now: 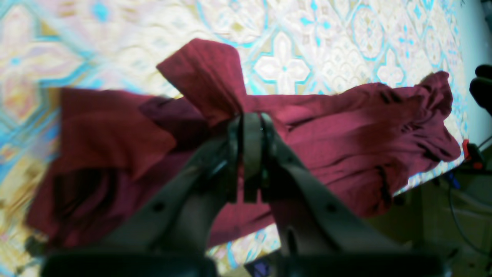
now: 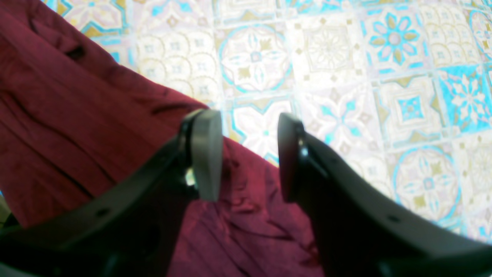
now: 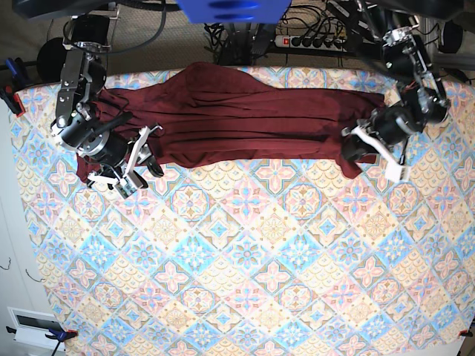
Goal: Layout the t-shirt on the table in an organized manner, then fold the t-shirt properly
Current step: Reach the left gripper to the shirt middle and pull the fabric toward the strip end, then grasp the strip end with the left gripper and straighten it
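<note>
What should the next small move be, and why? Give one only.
Probably lay the held fold down and open the left gripper to let it go: the right gripper's jaws stand open over the cloth, gripping nothing, while the left gripper is already pinched shut on a fold at the other end. The shirt lies bunched along the table far edge.

Long-sleeved knit t-shirt (image 3: pixel 237 115) lies stretched along far edge of tile-patterned cloth-covered table (image 3: pixel 252 267); right gripper (image 3: pixel 137 169) at its left end, left gripper (image 3: pixel 355 148) at right end.

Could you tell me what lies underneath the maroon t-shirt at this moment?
The t-shirt lies stretched along the far side of the table, whose pastel tile-pattern cloth shows all around it. What the fabric itself covers cannot be seen. The left claw pinches one end.
</note>
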Controlling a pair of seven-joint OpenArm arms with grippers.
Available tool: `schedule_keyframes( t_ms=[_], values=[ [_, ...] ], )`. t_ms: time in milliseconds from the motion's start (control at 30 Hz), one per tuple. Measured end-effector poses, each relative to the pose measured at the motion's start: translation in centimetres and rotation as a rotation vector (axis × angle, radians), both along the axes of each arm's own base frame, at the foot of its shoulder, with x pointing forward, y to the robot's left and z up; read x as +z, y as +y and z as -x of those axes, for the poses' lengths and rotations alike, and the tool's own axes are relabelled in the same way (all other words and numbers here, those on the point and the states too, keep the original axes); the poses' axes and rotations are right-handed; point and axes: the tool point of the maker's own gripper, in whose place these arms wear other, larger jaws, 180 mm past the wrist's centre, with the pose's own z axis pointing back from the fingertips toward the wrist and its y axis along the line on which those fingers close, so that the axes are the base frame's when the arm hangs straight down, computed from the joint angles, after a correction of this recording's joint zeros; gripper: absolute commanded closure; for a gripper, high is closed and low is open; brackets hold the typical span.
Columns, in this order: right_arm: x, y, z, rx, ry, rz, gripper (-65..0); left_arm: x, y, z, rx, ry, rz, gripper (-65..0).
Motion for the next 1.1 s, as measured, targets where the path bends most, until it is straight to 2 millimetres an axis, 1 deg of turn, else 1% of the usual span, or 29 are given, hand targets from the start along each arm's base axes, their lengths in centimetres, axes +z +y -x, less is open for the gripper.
schedule_keyframes(
  t_ms=[67, 133, 300, 400, 467, 533, 600, 733, 767, 867, 967, 1100],
  values=[
    [0.0, 0.0, 0.0, 0.000, 0.001, 0.000, -22.8, 0.1, 1.0, 0.5, 0.038, -0.001, 0.011, 0.0],
    [0.0, 0.0, 0.0, 0.000, 0.001, 0.000, -22.8, -0.3, 1.8, 1.2, 0.062, 0.015, 0.004, 0.0],
    [-0.1, 0.1, 0.1, 0.002, 0.003, -0.002, -22.8, -2.0, 1.7, 2.0, 0.074, 0.072, 0.037, 0.0],
    [-0.4, 1.0, 0.3, 0.031, 0.012, 0.002, -22.8, -3.1, 1.9, 2.3, 0.090, 0.107, 0.060, 0.0],
    [-0.4, 1.7, 0.5, 0.048, 0.013, -0.012, -22.8, -4.2, 2.0, 2.8, 0.105, 0.142, 0.080, -3.5],
    [-0.4, 1.6, 0.5, 0.047, 0.013, -0.012, -22.8, -5.5, 2.1, 3.3, 0.120, 0.183, 0.102, -8.1],
    [-0.4, 1.5, 0.4, 0.040, 0.013, -0.009, -22.8, -6.2, 2.3, 3.7, 0.132, 0.210, 0.111, -13.6],
    [-0.4, 1.5, 0.4, 0.041, 0.014, -0.009, -22.8, -6.4, 2.3, 4.3, 0.129, 0.220, 0.115, -26.8],
    [-0.4, 1.5, 0.4, 0.043, 0.013, -0.009, -22.8, -6.4, 2.6, 4.6, 0.125, 0.228, 0.105, -29.5],
    [-0.5, 1.5, 0.4, 0.042, 0.015, -0.007, -22.8, -6.1, 3.6, 4.3, 0.132, 0.218, 0.081, -36.9],
    [-0.4, 1.5, 0.4, 0.042, 0.015, -0.006, -22.8, -5.7, 4.8, 4.2, 0.120, 0.217, 0.042, -40.6],
    [-0.5, 1.5, 0.4, 0.043, 0.016, -0.007, -22.8, -5.1, 6.1, 3.9, 0.111, 0.209, -0.003, -41.6]
  ],
)
